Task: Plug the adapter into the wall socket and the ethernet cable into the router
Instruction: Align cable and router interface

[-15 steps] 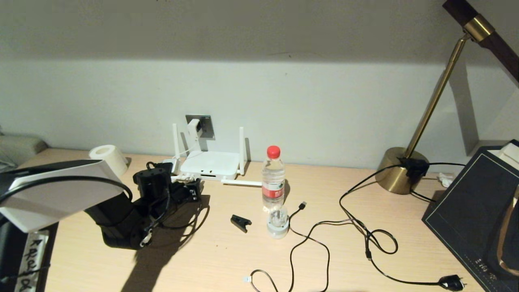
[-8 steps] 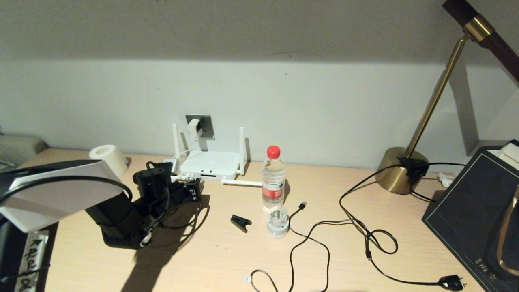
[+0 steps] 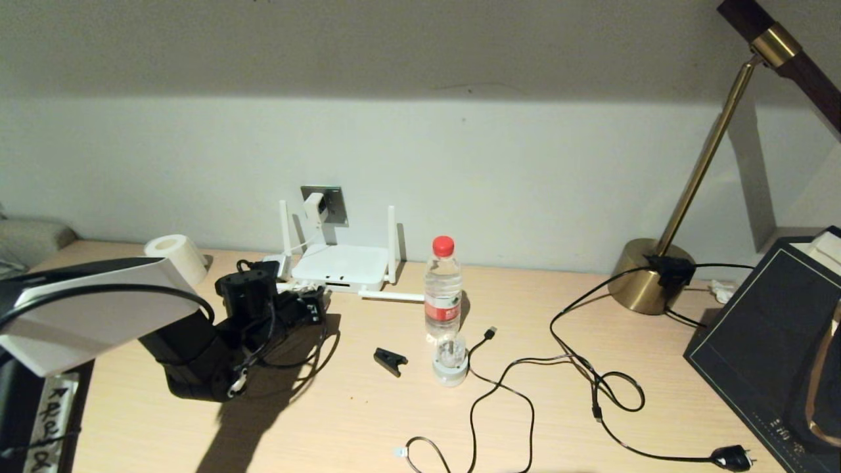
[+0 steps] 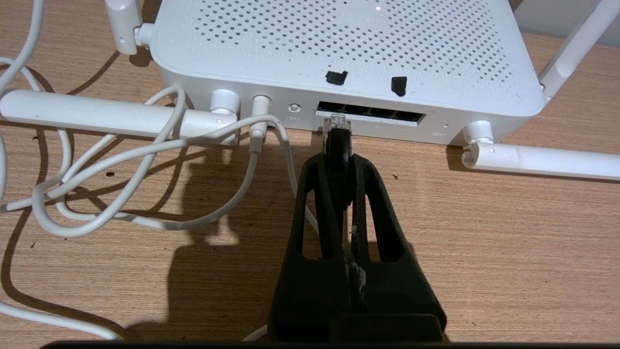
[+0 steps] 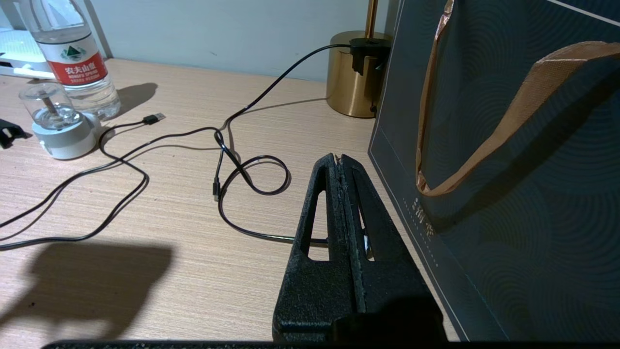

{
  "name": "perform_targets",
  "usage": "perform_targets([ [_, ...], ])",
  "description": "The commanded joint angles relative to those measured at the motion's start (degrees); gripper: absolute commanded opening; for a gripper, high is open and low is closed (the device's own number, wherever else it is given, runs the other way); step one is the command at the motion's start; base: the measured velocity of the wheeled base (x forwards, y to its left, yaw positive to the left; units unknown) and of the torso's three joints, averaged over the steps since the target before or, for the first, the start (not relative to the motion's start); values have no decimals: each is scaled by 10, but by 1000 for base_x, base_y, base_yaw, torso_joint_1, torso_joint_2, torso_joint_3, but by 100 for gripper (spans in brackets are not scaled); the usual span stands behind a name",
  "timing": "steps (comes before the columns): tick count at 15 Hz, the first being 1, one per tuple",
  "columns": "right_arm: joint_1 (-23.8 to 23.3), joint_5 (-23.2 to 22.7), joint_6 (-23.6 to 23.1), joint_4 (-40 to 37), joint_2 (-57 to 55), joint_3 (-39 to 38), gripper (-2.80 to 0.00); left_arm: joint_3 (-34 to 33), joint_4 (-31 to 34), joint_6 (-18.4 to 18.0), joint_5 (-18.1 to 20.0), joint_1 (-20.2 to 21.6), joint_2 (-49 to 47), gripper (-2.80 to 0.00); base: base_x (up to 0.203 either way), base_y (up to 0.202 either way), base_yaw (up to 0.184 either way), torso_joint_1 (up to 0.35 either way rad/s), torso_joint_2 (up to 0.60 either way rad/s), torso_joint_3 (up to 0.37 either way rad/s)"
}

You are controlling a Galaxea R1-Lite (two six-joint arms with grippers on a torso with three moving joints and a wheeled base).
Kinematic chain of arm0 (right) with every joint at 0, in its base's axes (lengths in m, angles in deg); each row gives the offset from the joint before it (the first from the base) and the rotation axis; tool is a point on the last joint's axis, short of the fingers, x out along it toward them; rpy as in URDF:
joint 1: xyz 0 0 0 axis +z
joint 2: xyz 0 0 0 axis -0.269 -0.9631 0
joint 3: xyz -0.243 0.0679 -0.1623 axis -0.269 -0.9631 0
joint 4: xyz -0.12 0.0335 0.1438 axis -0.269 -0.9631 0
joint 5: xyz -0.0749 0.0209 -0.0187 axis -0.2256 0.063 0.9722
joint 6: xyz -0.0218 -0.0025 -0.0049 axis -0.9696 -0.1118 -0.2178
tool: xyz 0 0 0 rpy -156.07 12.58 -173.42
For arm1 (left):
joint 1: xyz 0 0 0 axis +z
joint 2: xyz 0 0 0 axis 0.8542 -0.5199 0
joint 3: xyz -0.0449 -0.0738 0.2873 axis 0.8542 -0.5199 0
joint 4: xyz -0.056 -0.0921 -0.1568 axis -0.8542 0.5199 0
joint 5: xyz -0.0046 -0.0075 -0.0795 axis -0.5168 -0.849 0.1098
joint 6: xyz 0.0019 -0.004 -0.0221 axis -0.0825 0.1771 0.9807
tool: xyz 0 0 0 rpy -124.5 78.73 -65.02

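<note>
Pale wood desk [image 3: 368, 420] runs along a grey wall, and at its back edge the router [image 3: 338, 266] lies flat under the wall socket [image 3: 332, 200], where the adapter [image 3: 314, 207] already sits plugged in. Left gripper [image 4: 339, 145] is clenched on the ethernet cable [image 4: 337, 140] just behind its clear plug, so that the tip stays straight and level at the leftmost of the 4 ports; the tip touches the opening but, I judge, is not yet pushed home. Right gripper [image 5: 339, 162] rests closed and empty near the desk's right edge, beside a dark bag [image 5: 508, 145].
</note>
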Motion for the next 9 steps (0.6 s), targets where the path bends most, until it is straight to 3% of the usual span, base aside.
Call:
perform_targets([
  [1, 0, 0, 0, 1, -1, -19, -280, 1, -4, 0, 0, 0, -1, -280, 0, 0, 0, 0, 0, 0],
  [9, 0, 0, 0, 1, -1, -19, -280, 5, -4, 0, 0, 1, -6, -280, 0, 0, 0, 0, 0, 0],
])
